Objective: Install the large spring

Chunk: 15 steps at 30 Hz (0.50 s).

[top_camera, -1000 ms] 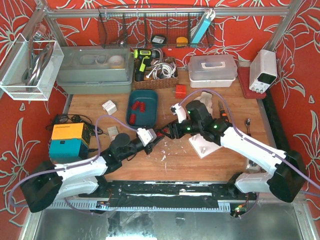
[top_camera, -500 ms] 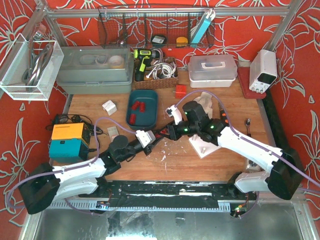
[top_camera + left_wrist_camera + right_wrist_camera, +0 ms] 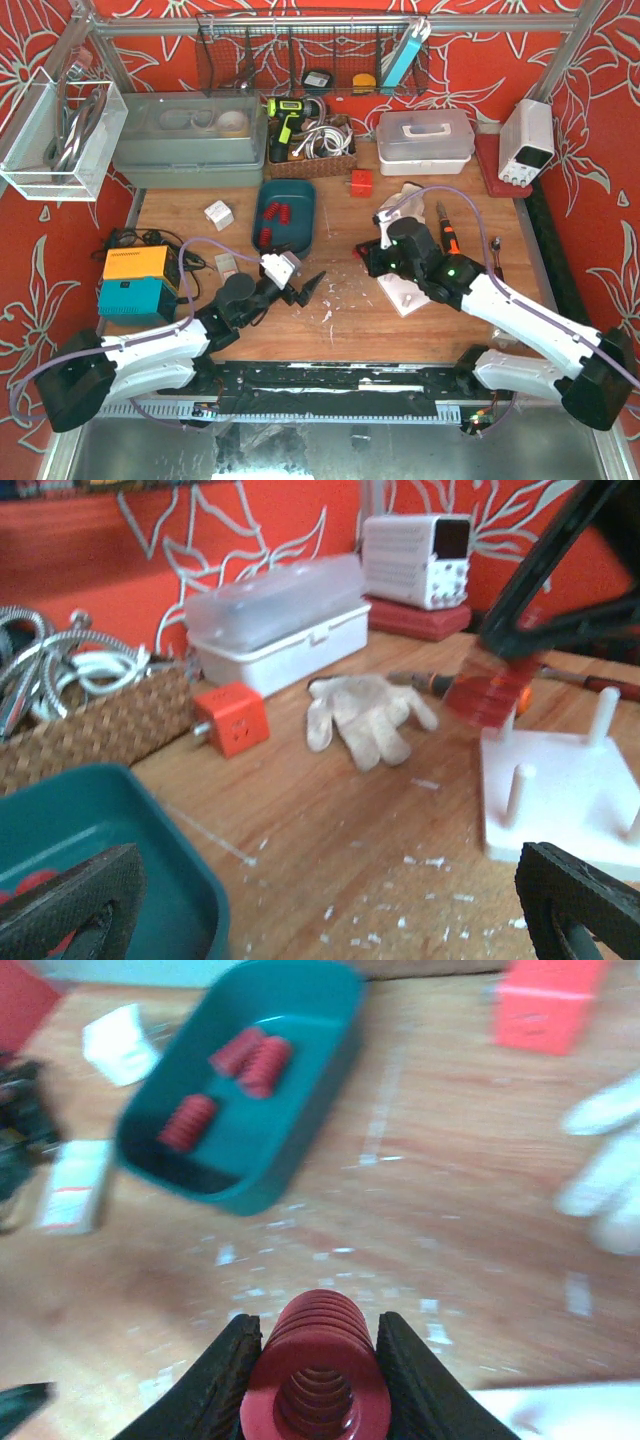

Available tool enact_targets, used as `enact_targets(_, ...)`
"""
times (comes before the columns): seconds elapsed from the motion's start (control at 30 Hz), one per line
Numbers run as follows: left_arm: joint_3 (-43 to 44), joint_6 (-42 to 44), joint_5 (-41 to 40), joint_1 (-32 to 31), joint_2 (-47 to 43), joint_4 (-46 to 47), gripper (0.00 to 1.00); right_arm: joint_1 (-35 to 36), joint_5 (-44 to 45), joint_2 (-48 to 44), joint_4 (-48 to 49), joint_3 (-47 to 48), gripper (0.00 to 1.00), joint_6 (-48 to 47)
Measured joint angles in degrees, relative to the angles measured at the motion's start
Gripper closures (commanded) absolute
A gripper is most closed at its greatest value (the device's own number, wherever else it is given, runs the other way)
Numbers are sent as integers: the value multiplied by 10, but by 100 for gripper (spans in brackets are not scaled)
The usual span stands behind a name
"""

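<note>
The wooden surface [image 3: 380, 335] is dusted with white chips around its middle, with a teal tray [image 3: 298, 222] left of centre and a white peg board [image 3: 402, 297] to the right. Along the far edge stand a grey bin [image 3: 190, 150], a wicker basket [image 3: 310, 165] and a white lidded box [image 3: 425, 140]. An orange cube [image 3: 361, 183] and a white glove [image 3: 370, 718] lie just in front of them.
</note>
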Motion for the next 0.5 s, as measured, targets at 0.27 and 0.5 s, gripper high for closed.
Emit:
enact_targets(0.27, -9, -87, -85, 0, 2, -56, 0, -7, 258, -47, -121, -7, 100, 28)
enact_targets(0.5, -8, -113, -106, 0, 2, -80, 0, -73, 343, -74, -196, -19, 100, 64)
